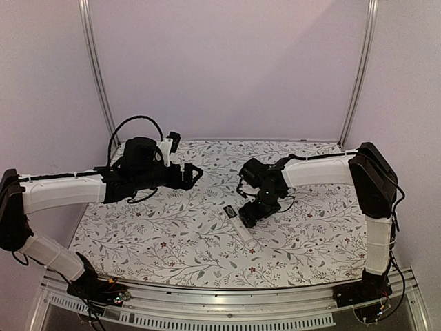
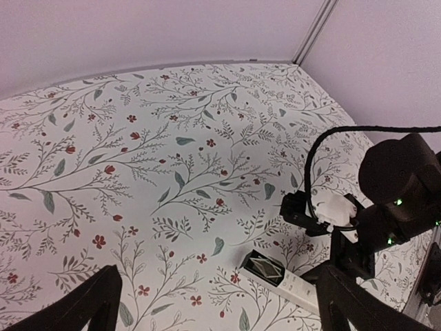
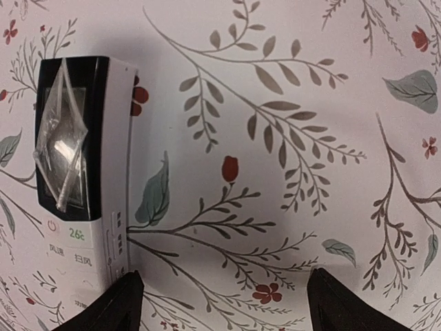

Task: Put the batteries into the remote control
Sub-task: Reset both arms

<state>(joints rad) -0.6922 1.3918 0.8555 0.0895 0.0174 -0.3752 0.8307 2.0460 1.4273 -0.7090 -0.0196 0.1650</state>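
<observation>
The remote control [image 1: 241,229] is a slim white bar lying flat on the flowered cloth, slanting from centre toward the front. Its black display end [image 3: 67,131], with a crinkled clear film on it, and its buttons face up. My right gripper [image 1: 249,215] hovers low over the cloth just right of the remote, open, with only cloth between its fingers [image 3: 225,276]. The left gripper [image 1: 193,176] hangs open above the cloth left of centre and holds nothing [image 2: 219,272]. In the left wrist view the remote [image 2: 279,276] lies partly behind my right finger. The batteries are out of view.
The floral cloth [image 1: 158,234] covers the table up to the pale back wall. Metal frame posts [image 1: 96,76] stand at the back corners. The right arm's black wrist and cable [image 2: 386,200] hang over the cloth near the remote. A metal rail [image 1: 227,303] runs along the front edge.
</observation>
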